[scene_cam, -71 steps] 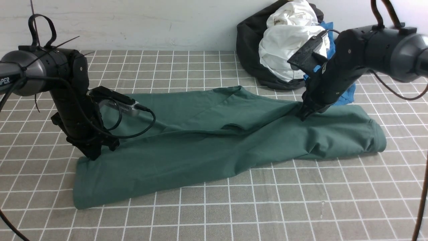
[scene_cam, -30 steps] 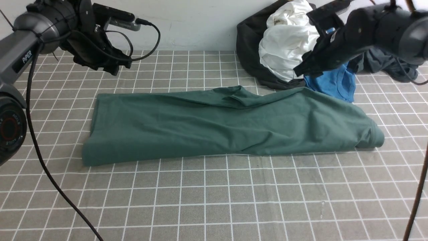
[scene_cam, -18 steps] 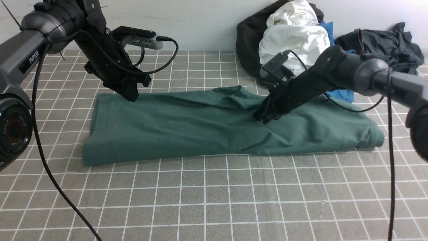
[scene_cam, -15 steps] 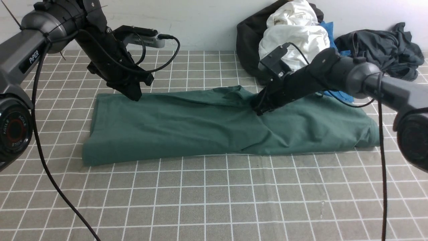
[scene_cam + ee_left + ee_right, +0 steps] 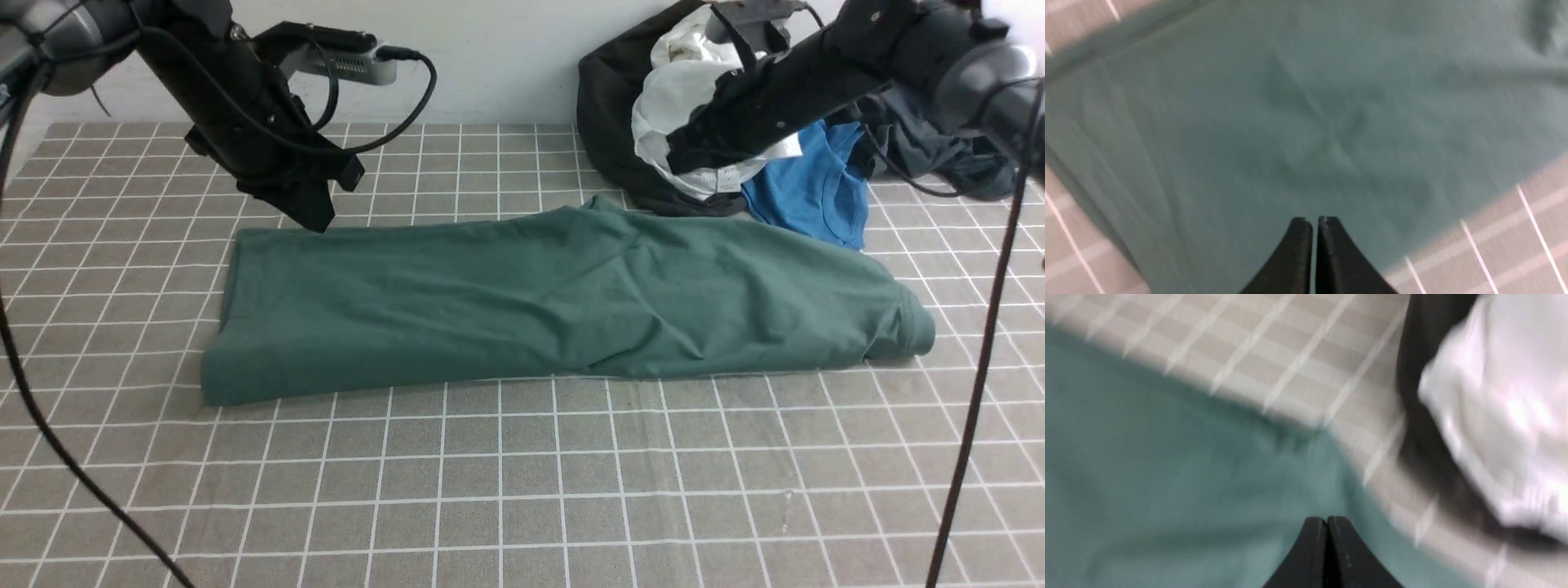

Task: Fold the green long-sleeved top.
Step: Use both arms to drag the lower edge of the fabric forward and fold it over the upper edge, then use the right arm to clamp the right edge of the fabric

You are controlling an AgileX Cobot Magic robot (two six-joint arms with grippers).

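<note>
The green long-sleeved top (image 5: 555, 302) lies folded into a long flat band across the middle of the checked table; its neck, label and print are hidden. My left gripper (image 5: 314, 219) is shut and empty, hanging just above the band's far left corner. In the left wrist view the gripper (image 5: 1314, 220) is shut over the green cloth (image 5: 1310, 122). My right gripper (image 5: 678, 159) is shut and empty, raised above the band's far edge, in front of the clothes pile. In the right wrist view the gripper (image 5: 1327, 518) is shut above the green cloth (image 5: 1167, 477).
A clothes pile sits at the back right: a black garment (image 5: 608, 106), a white garment (image 5: 686, 122), a bright blue tank top (image 5: 816, 188) and a dark charcoal-grey garment (image 5: 939, 155). A wall runs along the table's far edge. The table (image 5: 522, 490) is bare in front of the top.
My right gripper has lifted off the top's far edge and moved up and back toward the pile. The raised fold at that edge now lies flat. My left gripper stayed near the far left corner.
</note>
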